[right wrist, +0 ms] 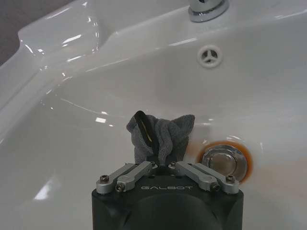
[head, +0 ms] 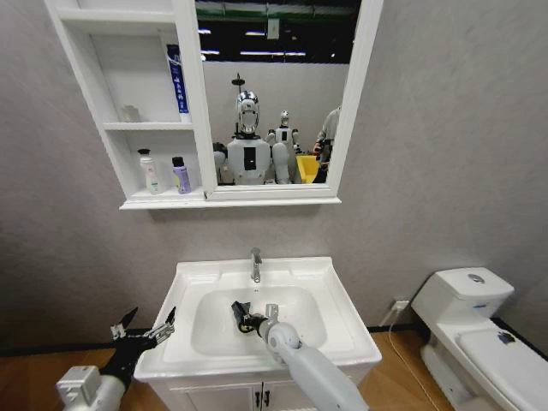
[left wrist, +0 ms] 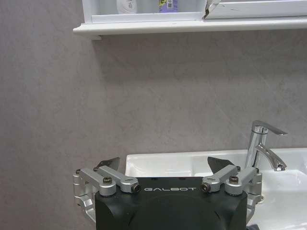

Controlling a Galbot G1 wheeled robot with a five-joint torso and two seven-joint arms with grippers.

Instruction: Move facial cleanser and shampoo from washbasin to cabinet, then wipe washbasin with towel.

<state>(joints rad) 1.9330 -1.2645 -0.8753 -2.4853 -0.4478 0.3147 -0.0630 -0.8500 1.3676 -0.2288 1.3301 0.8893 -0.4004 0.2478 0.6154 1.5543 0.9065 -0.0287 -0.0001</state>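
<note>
1. The right end effector is down inside the bowl of the washbasin. Its two fingers are pressed together on the towel.
2. The towel is a small dark cloth with a yellow-green edge. It is bunched up and sticks out past the fingertips, so it is the first thing to touch the white bowl.
3. The towel sits near the middle of the bowl. The round metal drain is just beside it, and the tap is farther off, at the back of the basin.
4. The right arm reaches in from the front edge of the basin and points toward the tap. I think this is the wiping step. A wipe would slide the cloth across the bowl, side to side or toward the tap.
5. The left end effector hangs off the left front corner of the basin, out in the air. Its fingers are spread wide and hold nothing. It is farther from the towel than the right one.
6. Two bottles stand on the bottom shelf of the cabinet: a white bottle and a purple bottle. They are close side by side. So the moving part of the job looks done.
</note>
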